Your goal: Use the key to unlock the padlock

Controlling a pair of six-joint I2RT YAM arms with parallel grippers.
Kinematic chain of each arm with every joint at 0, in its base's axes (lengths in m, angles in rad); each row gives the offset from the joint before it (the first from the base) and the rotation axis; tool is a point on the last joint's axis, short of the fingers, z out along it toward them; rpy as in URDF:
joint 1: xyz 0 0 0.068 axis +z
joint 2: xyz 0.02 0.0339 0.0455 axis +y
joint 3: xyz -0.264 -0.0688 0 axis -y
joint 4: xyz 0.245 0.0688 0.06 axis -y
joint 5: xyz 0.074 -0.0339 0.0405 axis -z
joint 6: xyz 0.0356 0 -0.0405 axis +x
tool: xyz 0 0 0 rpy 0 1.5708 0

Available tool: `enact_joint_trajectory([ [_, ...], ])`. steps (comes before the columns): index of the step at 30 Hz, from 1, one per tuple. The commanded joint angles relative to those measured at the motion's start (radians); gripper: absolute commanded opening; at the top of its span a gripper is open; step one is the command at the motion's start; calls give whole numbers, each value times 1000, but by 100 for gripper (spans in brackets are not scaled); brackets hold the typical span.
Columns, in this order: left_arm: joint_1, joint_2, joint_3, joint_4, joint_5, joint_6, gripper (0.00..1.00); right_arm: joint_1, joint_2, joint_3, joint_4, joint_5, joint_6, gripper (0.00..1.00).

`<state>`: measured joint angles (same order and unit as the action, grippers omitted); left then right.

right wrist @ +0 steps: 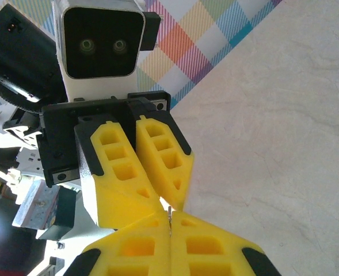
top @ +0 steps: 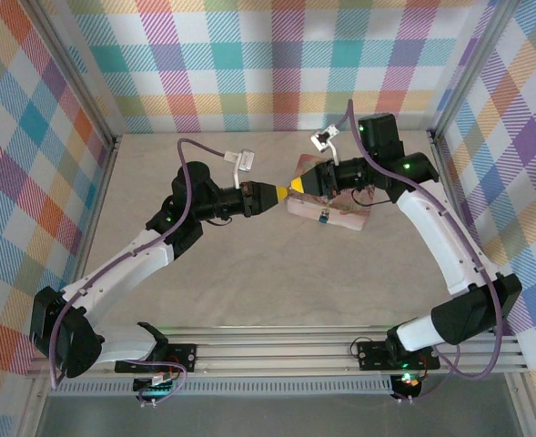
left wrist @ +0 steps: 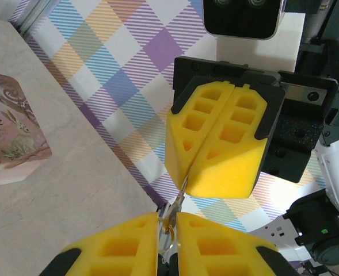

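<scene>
My two grippers meet tip to tip in mid-air over the table's middle. The right gripper point(top: 295, 187) point(right wrist: 169, 214) is shut on the blade of a thin metal key point(left wrist: 182, 194) point(right wrist: 168, 216). The left gripper point(top: 282, 192) point(left wrist: 167, 217) has its yellow fingers point(left wrist: 129, 241) still part open around the key's head and its wire ring point(left wrist: 168, 231). A small blue item point(top: 325, 217) lies at the front edge of a pink book point(top: 336, 214) under the right arm. I cannot tell whether that item is the padlock.
The pink book point(left wrist: 8, 132), printed with rabbits, lies flat on the beige table point(top: 249, 273). Checked walls point(top: 277, 64) close off the back and both sides. A metal rail point(top: 286, 350) with the arm bases runs along the near edge.
</scene>
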<state>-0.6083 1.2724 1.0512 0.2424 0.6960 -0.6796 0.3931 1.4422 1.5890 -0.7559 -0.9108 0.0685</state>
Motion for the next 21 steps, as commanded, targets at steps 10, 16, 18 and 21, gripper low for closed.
enact_joint_trajectory([
  [10, -19, -5, 55, -3, 12, -5, 33, 0, -61, -62, 72, -43, 48, 0],
  [16, -24, 43, 102, -14, 75, -14, 31, 0, -65, -72, 108, -47, 79, 0],
  [18, -26, 47, 104, -13, 79, -14, 28, -2, -68, -76, 114, -47, 83, 0],
  [21, -26, 41, 97, -18, 73, -12, 25, -2, -68, -80, 113, -45, 85, 0],
])
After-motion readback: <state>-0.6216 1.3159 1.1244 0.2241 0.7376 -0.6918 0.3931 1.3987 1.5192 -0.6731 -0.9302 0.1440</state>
